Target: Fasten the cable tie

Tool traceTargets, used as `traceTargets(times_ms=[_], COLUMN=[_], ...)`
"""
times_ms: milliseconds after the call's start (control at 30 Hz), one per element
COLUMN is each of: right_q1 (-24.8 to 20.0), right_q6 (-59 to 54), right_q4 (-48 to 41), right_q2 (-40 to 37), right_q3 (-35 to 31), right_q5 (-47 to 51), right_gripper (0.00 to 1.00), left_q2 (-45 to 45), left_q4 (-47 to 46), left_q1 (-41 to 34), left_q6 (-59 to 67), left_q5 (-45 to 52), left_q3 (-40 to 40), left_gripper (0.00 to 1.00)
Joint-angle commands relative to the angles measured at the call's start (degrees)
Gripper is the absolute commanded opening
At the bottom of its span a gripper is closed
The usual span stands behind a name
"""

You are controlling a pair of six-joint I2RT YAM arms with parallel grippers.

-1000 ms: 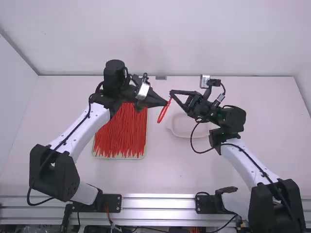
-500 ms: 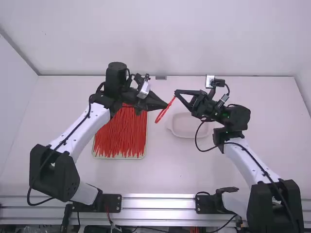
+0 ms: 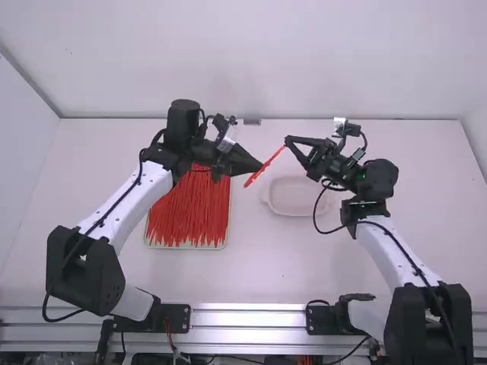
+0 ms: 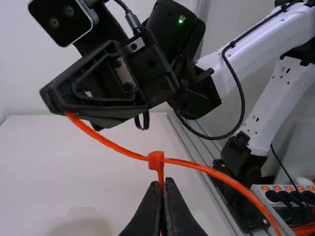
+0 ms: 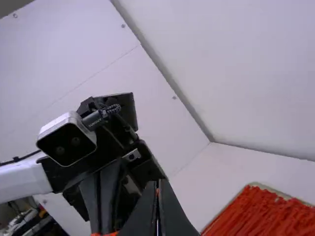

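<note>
Between left hand and right hand, red cable tie, slanting diagonally

The cable tie is found in the upper middle of the high view, lifted clear of the surface. It is pinched partway along by the left gripper and at its upper end by the right gripper. The left gripper is placed just left of the tie, the right gripper above and to its right. Down and to the left, a tray is laid on the surface, and a heap of spare ties is spread on it, partly beneath the left arm. A dish is set just right of the tray, below the right gripper and right of the tie's lower end.
</note>
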Motion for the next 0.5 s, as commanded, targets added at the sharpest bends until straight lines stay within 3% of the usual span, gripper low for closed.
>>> traceTargets(times_ms=[0, 467], right_q1=[-3.1, -12.5], right_q6=[-4.3, -5.6], right_q4=[-1.6, -3.0], right_q2=[-0.2, -0.2], right_q3=[1.4, 1.4], right_q5=[7.8, 8.4], right_gripper=[0.0, 0.0], left_q2=[0.0, 0.0], left_q4=[-0.6, -2.1], left_q1=[0.0, 0.0], left_q6=[-0.1, -0.1], left_q5=[4.7, 4.7], left_q3=[0.6, 0.6], left_gripper=[0.02, 0.02])
